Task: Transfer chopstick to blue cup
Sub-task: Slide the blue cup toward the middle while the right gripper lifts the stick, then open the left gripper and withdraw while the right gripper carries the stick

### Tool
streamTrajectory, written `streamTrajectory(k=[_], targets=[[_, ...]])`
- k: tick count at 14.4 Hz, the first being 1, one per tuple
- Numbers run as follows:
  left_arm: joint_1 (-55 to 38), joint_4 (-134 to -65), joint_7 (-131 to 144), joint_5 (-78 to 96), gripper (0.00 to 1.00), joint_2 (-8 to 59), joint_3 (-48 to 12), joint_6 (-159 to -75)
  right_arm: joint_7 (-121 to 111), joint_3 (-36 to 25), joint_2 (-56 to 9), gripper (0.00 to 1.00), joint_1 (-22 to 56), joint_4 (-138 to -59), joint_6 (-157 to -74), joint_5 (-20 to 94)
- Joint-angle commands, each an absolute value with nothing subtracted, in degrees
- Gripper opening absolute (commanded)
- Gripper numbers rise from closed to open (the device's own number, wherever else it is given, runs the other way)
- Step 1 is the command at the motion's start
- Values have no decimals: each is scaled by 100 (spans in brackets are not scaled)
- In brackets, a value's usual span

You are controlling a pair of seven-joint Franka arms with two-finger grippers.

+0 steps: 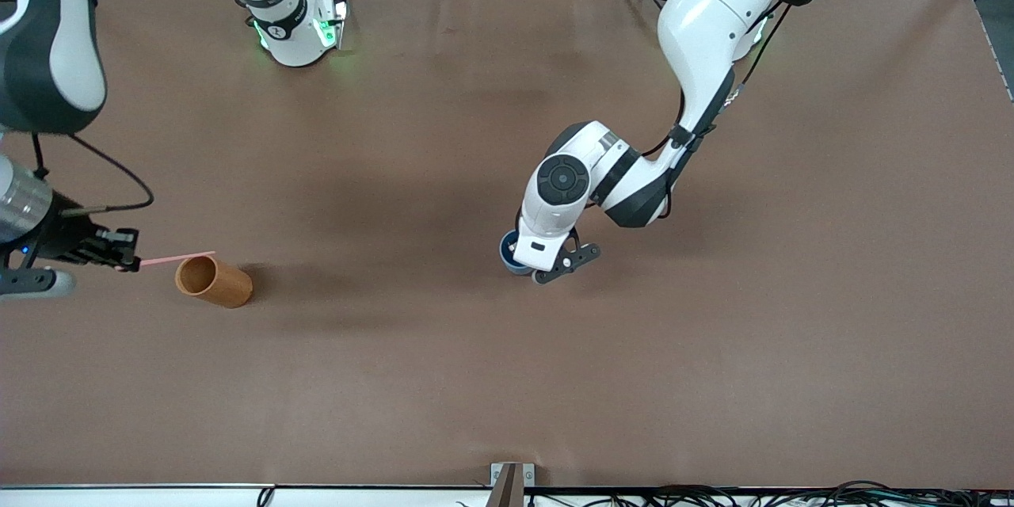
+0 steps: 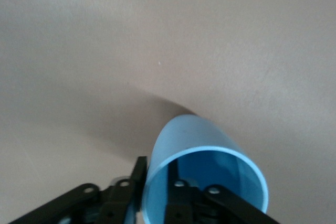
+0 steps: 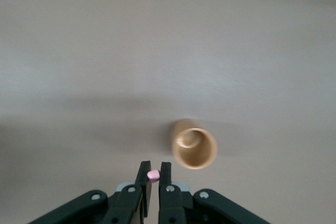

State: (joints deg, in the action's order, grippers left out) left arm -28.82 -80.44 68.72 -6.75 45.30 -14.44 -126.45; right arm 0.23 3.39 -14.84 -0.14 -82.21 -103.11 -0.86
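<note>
Looking down from the front view: a matte brown table (image 1: 475,380) with faint creases. The right gripper (image 1: 127,253), over the right arm's end of the table, is clamped on one end of the thin, straight pale-pink chopstick (image 1: 178,257), which points down, its lower end in the air, higher than the rim of the orange-brown cylindrical cup (image 1: 214,281). The left gripper (image 1: 554,269) sits at the small blue cup (image 1: 507,253) near mid-table, the arm hiding most of the cup. Bare cloth lies wide between the two cups.

Left wrist view: the blue cup (image 2: 202,171), smooth, round and tapered, with one black finger (image 2: 176,192) inside its wall and one outside; whether they still pinch the wall cannot be told.

Right wrist view: the right gripper (image 3: 153,178) with jaws closed on the chopstick's square pink end (image 3: 153,175); the orange-brown cup (image 3: 194,144) stands below, mouth open, clear table around it.
</note>
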Motion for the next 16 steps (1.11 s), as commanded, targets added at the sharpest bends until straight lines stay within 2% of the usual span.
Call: streamTrajectory(k=[1, 4, 6, 8, 10, 14, 16], targets=[[-2761, -7937, 6759, -975, 100, 4308, -1441, -12455, 815, 982, -1222, 5, 17, -8368, -10353, -105], [-2304, -7945, 5779, -967, 100, 3536, -1485, -11474, 2122, 1799, -1239, 4, 26, -8227, -10441, -167], [-1962, -7954, 4848, -740, 100, 2991, -1451, -10910, 3010, 2458, -1274, 4, 70, -8191, -10895, -219], [-1785, -7945, 3986, -441, 100, 2577, -1145, -10531, 3976, 2785, -1301, 4, 367, -8209, -11406, -700], [-1775, -7954, 3238, -247, 100, 2199, -653, -10241, 4926, 2865, -1502, 4, 832, -8209, -11470, -1368], [-1460, -7954, 1534, 236, 100, 1636, 77, -9626, 5870, 2865, -1862, 3, 1624, -8218, -11934, -1887], [-1232, -7972, 681, 299, 100, 1425, 307, -9353, 6535, 2865, -2143, 3, 1949, -8192, -11997, -2563]])
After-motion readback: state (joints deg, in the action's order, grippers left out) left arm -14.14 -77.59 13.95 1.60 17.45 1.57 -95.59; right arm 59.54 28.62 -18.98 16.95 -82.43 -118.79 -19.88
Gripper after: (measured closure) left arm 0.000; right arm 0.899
